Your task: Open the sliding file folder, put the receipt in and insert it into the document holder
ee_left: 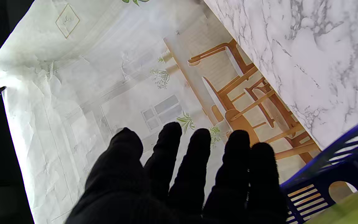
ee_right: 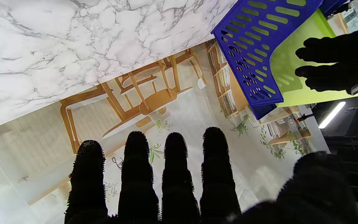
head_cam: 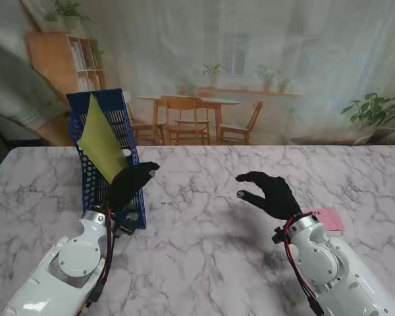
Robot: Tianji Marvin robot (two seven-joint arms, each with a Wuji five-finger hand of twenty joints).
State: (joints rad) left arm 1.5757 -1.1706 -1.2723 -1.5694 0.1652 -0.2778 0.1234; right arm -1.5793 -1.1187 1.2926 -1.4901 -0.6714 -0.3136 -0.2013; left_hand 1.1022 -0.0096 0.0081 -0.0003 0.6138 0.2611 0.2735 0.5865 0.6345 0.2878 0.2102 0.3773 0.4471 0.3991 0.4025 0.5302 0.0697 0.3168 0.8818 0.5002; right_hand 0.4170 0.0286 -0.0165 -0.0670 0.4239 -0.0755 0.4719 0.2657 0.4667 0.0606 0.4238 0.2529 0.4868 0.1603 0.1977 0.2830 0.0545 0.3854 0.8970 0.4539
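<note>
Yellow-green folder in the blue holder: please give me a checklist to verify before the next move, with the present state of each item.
1. Yellow-green folder stands in the blue document holder, tilted: ok.
2. Folder fully seated: cannot tell.
3. Left robot hand beside the holder, gripping nothing: ok.
4. Right robot hand open over the bare marble table: ok.
5. Pink paper lies outside the folder, by the right wrist: not ok, if it is the receipt.
6. Holder upright: ok.
</note>
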